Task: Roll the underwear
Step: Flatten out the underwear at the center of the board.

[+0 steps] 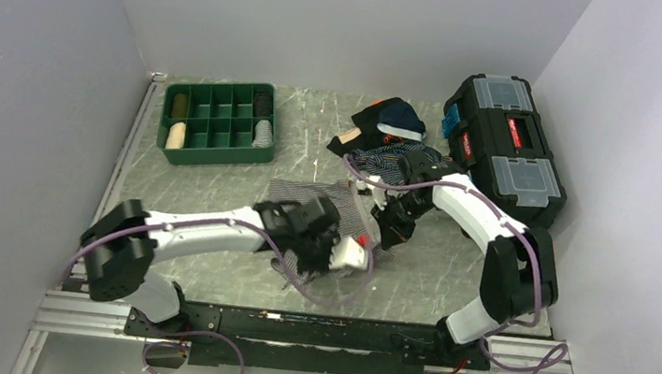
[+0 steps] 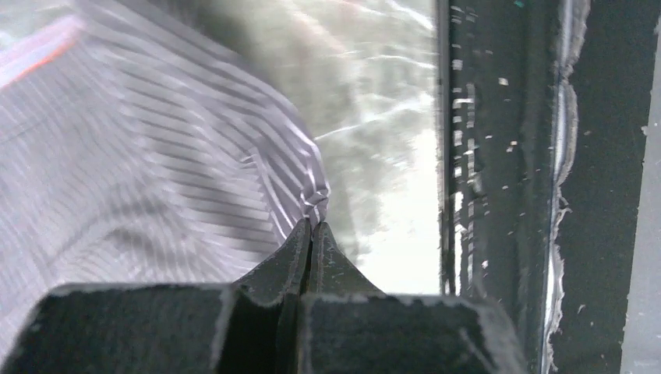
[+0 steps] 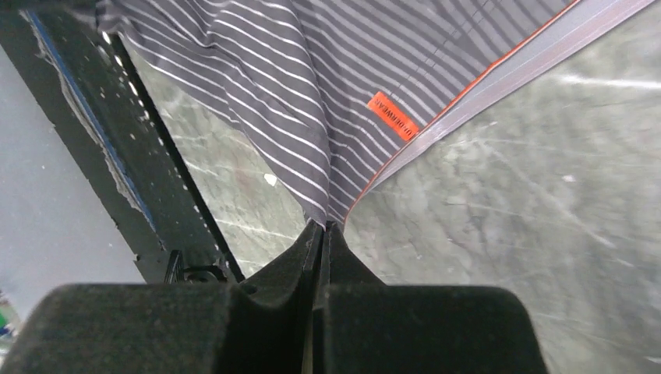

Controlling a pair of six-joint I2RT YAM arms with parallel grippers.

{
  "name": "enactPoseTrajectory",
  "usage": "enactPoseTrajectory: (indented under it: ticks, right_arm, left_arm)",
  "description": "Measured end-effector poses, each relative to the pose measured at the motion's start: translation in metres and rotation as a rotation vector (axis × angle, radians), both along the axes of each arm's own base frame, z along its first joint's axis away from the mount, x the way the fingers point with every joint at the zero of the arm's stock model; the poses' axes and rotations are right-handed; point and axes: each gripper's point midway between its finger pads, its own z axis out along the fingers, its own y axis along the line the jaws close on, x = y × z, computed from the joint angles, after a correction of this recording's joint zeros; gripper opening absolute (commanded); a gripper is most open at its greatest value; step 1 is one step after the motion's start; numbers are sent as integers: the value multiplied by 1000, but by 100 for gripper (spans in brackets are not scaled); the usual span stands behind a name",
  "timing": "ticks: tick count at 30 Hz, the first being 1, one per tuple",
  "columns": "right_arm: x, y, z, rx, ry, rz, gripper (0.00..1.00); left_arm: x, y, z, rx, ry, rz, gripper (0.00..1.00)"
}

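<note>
The underwear, dark grey with white stripes, hangs stretched between my two grippers above the middle of the table. My left gripper is shut on one corner of it; in the left wrist view the cloth runs up and left from the closed gripper. My right gripper is shut on the other side. In the right wrist view the closed gripper pinches the striped cloth beside its grey waistband, which carries an orange label.
A green compartment tray with rolled garments stands at the back left. A black toolbox stands at the back right. A pile of dark garments and a navy striped one lie beside it. The black front rail runs along the near edge.
</note>
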Motion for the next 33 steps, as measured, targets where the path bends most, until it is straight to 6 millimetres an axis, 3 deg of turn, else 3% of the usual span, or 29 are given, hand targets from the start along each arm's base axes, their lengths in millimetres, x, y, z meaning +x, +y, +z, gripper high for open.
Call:
enactPoseTrajectory:
  ticks: [6,13,18,24,27,29,31,33]
  right_arm:
    - [34,15,73,86,-204,-5,0]
    - [89,31,176,121,-498,-28,0]
    - [132,34,221,79,-633,-63,0]
    - [197,38,268,21,-799,-130,0]
    - [204,36,281,16,-853,-146,0]
    - [199,35,285,13,-871,-141,0]
    - [184,33,285,17,-874,-123,0]
    - [167,35,284,34,-868,-99,0]
  left_arm:
    - [76,34,93,-217,-56,218,0]
    - [136,82,180,-377,-167,403,0]
    - [183,108,230,-408,-221,514,0]
    - [241,126,312,-468,-345,583,0]
    - [248,128,340,-494,-396,584,0]
    - [243,129,345,-499,-402,579,0]
    - [234,129,344,-498,-396,565,0]
    - [217,129,326,-478,-371,546,0]
